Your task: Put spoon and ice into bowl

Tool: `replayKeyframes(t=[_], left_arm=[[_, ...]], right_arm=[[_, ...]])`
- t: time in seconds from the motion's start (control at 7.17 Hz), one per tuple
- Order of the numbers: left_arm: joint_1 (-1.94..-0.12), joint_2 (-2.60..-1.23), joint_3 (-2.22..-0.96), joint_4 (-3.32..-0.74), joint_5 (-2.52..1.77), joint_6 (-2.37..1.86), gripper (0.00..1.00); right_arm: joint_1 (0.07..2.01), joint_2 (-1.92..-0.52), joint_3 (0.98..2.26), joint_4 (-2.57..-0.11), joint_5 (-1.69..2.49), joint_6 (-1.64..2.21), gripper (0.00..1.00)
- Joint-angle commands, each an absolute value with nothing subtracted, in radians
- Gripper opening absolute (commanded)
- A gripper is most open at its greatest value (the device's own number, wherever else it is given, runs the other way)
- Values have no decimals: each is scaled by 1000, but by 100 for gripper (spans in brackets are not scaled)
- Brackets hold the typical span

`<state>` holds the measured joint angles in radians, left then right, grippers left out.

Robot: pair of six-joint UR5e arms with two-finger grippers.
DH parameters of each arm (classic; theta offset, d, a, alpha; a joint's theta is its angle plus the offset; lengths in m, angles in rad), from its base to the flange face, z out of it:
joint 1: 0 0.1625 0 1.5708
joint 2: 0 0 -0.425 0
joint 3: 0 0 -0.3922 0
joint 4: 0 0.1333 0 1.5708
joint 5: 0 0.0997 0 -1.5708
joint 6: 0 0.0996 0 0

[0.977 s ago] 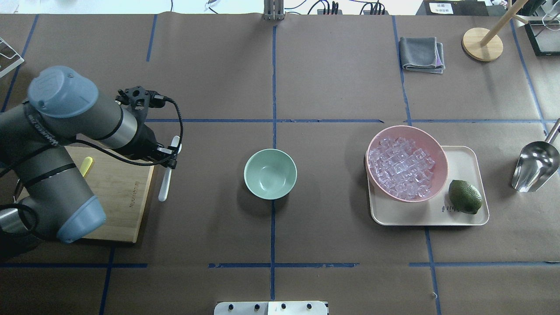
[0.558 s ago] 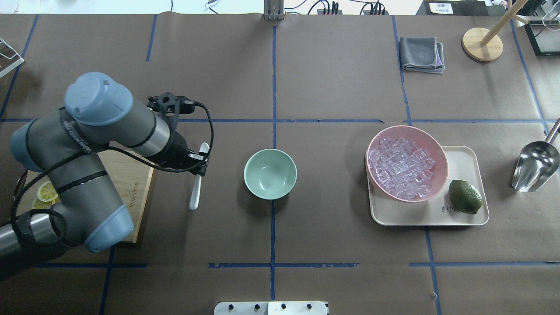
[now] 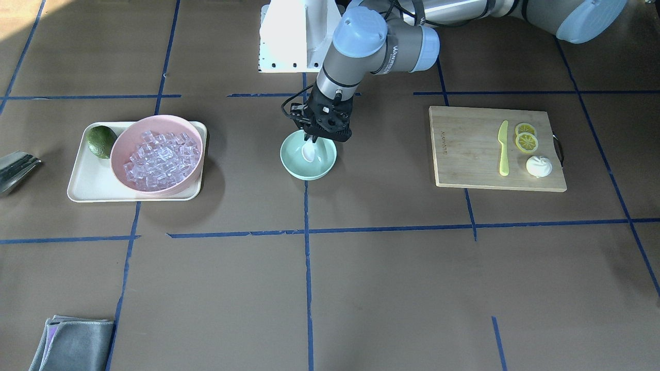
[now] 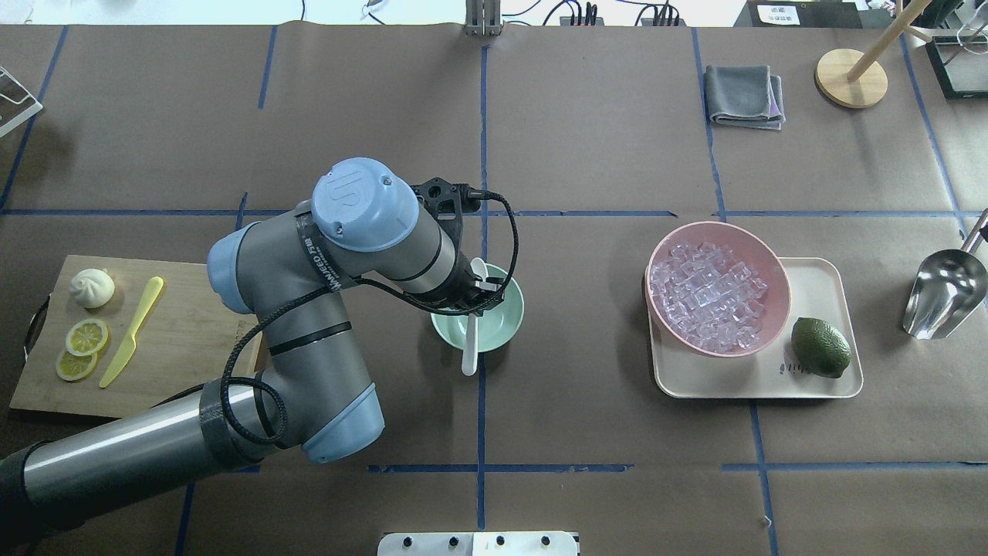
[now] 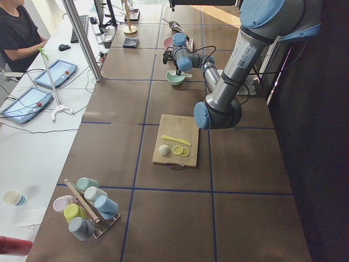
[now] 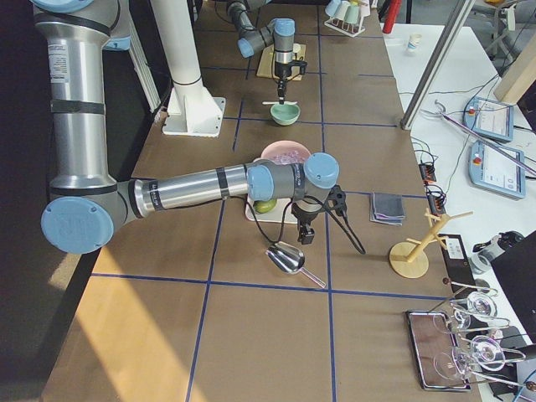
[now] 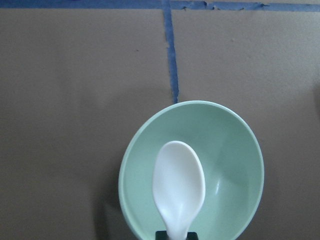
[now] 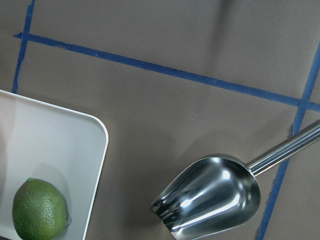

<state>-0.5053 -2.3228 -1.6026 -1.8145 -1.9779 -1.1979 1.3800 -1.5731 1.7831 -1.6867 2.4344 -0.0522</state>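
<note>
My left gripper point(image 4: 474, 296) is shut on the white spoon point(image 4: 468, 349) and holds it over the mint-green bowl point(image 4: 505, 315) at the table's middle. In the left wrist view the spoon's oval head point(image 7: 178, 184) hangs above the bowl's inside point(image 7: 230, 150). The front view shows the gripper point(image 3: 321, 136) just above the bowl point(image 3: 322, 166). The handle sticks out past the bowl's near rim. The ice point(image 4: 706, 297) fills a pink bowl point(image 4: 772, 266) to the right. My right gripper point(image 6: 306, 234) shows only in the right side view, above a metal scoop point(image 6: 287, 260); it is open.
The pink bowl and a lime point(image 4: 820, 347) sit on a beige tray point(image 4: 818, 282). A wooden board point(image 4: 193, 340) at the left holds a yellow-green knife point(image 4: 131, 332), lemon slices and a bun. The scoop point(image 4: 945, 293), a grey cloth point(image 4: 742, 94) and a wooden stand point(image 4: 849, 77) lie at the right.
My left arm has swung right from the cutting board's edge, carrying the spoon, and now holds it over the mint-green bowl. Nothing else has moved.
</note>
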Motion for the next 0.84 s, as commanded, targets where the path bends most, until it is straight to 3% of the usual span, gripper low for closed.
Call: replayKeyframes(t=[0.0,0.14,0.28,0.42,0.56,0.7], left_arm=[[-505,-2344,-1575,-1815,-1971,-1197,17],[-505,-2342,-1575,-1815,-1971,-1195,39],[-505,-2335,-1577,-1816,-1970,-1190,71],[-508,-2326,-1592,-1816,-1967,-1192,88],[-511,-2322,-1601,-1818,-1967,-1198,92],[-515,-2262,-1691,-1815,-1970,-1200,93]], right_arm=[[1373,-1569,1782,-1687,2433,-52,100],[1370,-1569,1781,-1687,2433,-52,100],[1359,-1568,1781,-1687,2431,-52,100],[1353,-1565,1782,-1687,2431,-51,100],[1336,-1559,1789,-1686,2433,-4,100],[1283,-1554,1849,-1686,2431,121,100]])
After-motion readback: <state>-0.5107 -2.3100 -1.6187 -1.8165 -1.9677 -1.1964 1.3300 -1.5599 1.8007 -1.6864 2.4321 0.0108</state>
